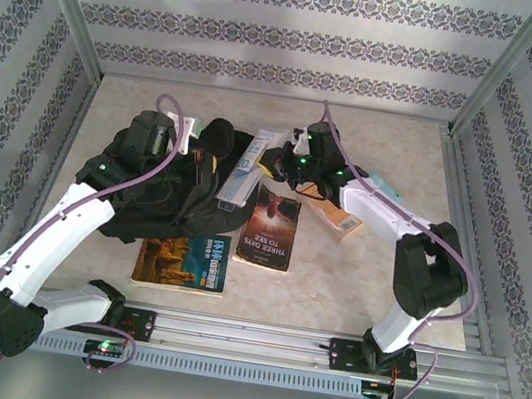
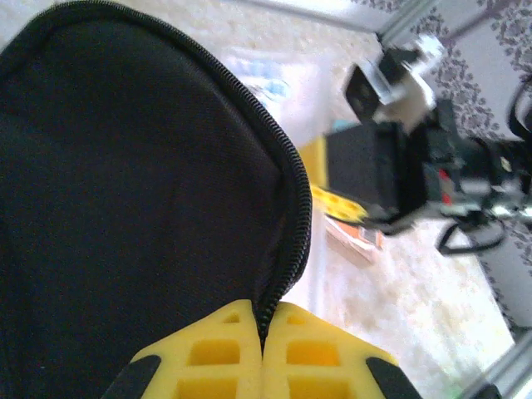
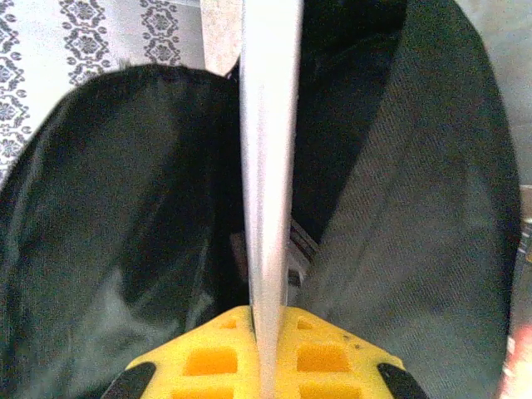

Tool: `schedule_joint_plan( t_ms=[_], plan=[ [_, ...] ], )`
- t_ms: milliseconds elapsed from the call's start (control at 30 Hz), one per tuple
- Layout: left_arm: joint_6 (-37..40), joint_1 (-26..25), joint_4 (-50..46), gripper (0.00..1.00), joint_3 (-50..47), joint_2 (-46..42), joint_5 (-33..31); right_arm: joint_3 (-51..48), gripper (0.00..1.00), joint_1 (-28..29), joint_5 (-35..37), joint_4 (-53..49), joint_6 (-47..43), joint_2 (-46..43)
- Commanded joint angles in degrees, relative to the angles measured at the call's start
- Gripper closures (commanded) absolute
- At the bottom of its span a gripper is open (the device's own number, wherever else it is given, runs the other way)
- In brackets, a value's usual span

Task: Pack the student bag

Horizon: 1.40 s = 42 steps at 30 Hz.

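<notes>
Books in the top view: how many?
4: yellow-cover book partly under the black fabric backpack; dark paperback right of it; pale thin book in the right gripper; tan book under the right arm. More may be hidden.

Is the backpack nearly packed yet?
Just started. I can't see anything packed inside. The left gripper pinches the zip edge of the student bag, and the right gripper holds a thin pale book at the opening. The red book, yellow book and tan book lie on the table.

Quick count: one student bag [image 1: 170, 200] and four books: yellow book [image 1: 183, 262], dark book [image 1: 273, 226], white book [image 1: 241, 175], tan book [image 1: 341, 222].
</notes>
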Motion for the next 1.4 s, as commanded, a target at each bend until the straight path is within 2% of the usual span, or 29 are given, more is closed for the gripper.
schedule_joint_plan(
  t_ms=[0, 33, 67, 100, 133, 200, 400, 500, 633, 733, 933, 1100, 1167, 1300, 1333, 1367],
  plan=[
    [-0.72, -0.5, -4.13, 0.96, -0.83, -2.07, 4.14, 6.86, 1.0, 2.76, -2.68, 4.32, 2.7, 2.12],
    [-0.39, -0.46, -5.19, 0.93, -0.79, -2.12, 2.97, 7.95, 1.0, 3.24, -3.66, 4.5, 2.06, 2.84],
    [-0.21, -0.46, -6.34, 0.81, -0.54, -2.24, 1.31, 9.14, 1.0, 3.67, -4.86, 4.15, 1.0, 3.58],
    [-0.26, -0.53, -7.12, 0.65, -0.25, -2.28, -0.73, 10.47, 1.0, 4.09, -6.34, 3.42, -0.23, 4.35],
    [-0.22, -0.48, -7.54, 0.54, 0.27, -2.2, -2.51, 11.2, 1.0, 4.31, -7.79, 3.39, -0.92, 5.09],
    [-0.15, -0.41, -8.66, 0.41, 2.03, -1.41, -7.15, 12.08, 1.0, 4.69, -10.34, 4.07, -1.83, 6.23],
    [0.79, 1.43, -10.87, 0.26, 10.77, 7.53, -14.34, 13.48, 1.0, 5.48, -13.0, 3.73, -4.68, 7.2],
    [1.47, 1.97, -12.71, 0.26, 14.61, 11.63, -18.05, 13.26, 1.0, 5.57, -13.14, 3.98, -4.28, 7.94],
    [2.49, 3.2, -11.96, 0.26, 14.82, 12.0, -20.81, 12.91, 1.0, 5.83, -13.22, 4.42, -4.08, 8.7],
    [3.22, 5.33, -12.09, 0.27, 14.01, 12.86, -18.91, 12.92, 1.0, 6.09, -13.36, 4.64, -4.04, 9.13],
    [2.56, 7.09, -8.58, 0.28, 12.22, 15.73, -10.02, 13.31, 1.0, 6.36, -13.93, 5.1, -3.84, 9.98],
    [2.82, 7.99, -8.57, 0.3, 13.23, 19.59, -7.97, 13.31, 1.0, 6.54, -13.93, 6.27, -3.17, 10.44],
    [2.97, 8.51, -8.13, 0.41, 13.07, 20.73, -6.81, 13.4, 1.0, 6.63, -13.93, 6.4, -3.12, 10.52],
    [2.41, 10.59, -6.86, 0.93, 13.41, 21.7, -5.49, 12.76, 1.0, 6.31, -12.64, 6.26, -3.53, 10.19],
    [2.38, 11.13, -6.9, 1.0, 14.07, 21.55, -5.71, 12.17, 1.0, 6.04, -11.68, 6.19, -3.68, 9.46],
    [2.53, 11.7, -7.24, 1.0, 14.87, 21.24, -6.17, 11.62, 1.0, 5.65, -10.87, 6.27, -3.83, 8.68]
  ],
)
